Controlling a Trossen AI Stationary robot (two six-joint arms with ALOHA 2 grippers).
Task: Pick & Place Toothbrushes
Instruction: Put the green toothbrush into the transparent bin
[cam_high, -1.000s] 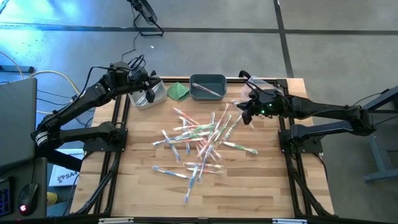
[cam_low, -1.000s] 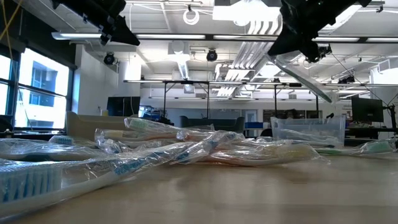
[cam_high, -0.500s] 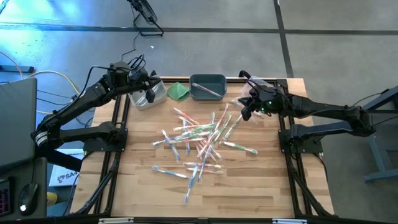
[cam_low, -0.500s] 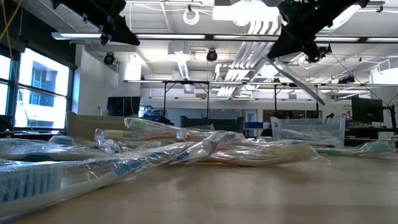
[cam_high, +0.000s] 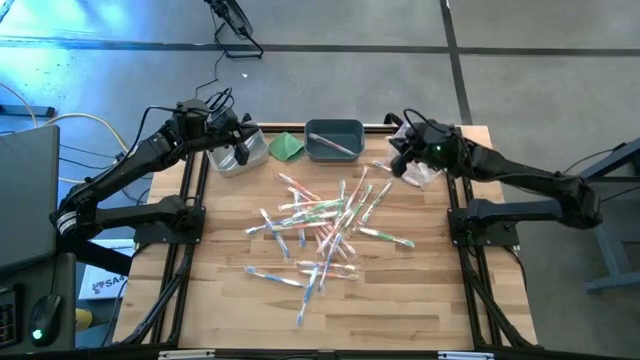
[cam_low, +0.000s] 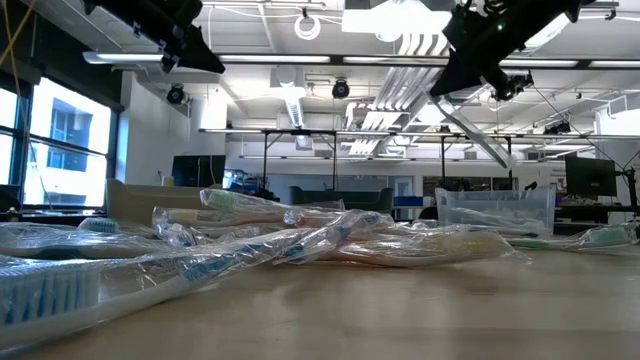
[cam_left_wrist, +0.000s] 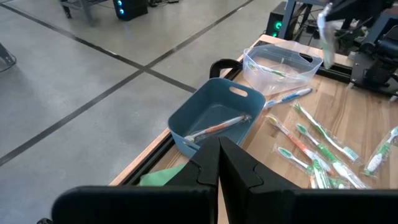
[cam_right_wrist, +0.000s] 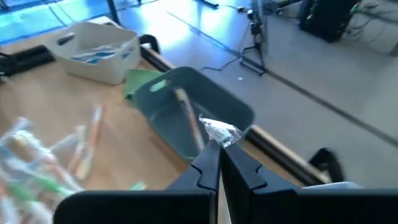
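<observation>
Many wrapped toothbrushes (cam_high: 325, 225) lie in a loose heap on the middle of the wooden table. My right gripper (cam_high: 398, 160) hovers at the far right, beside the clear bin (cam_high: 430, 172), shut on one wrapped toothbrush (cam_low: 475, 130). My left gripper (cam_high: 240, 152) is shut on nothing, above the white bin (cam_high: 228, 160) at the far left. Its fingers (cam_left_wrist: 217, 163) point toward the blue-grey bin (cam_left_wrist: 211, 115), in which a pink-orange toothbrush (cam_left_wrist: 217, 126) lies. My right gripper pinches the crinkled end of the toothbrush's clear wrapper (cam_right_wrist: 221, 132) between its two fingertips. The toothbrush hangs slanting down below the fingers (cam_low: 455, 85), lifted clear of the table and the bins.
Three bins stand in a row along the far edge: white, blue-grey (cam_high: 333, 140) and clear. A folded green cloth (cam_high: 287, 146) lies between the white and blue-grey ones. The nearest strip of the table (cam_high: 400, 300) is bare wood. Dark rails run along the table's left and right sides.
My right gripper has swung toward the table's far edge, from the right of the heap to the clear bin, rolling as it went. The held toothbrush has gone with it, still clear of the table and hanging slanted.
</observation>
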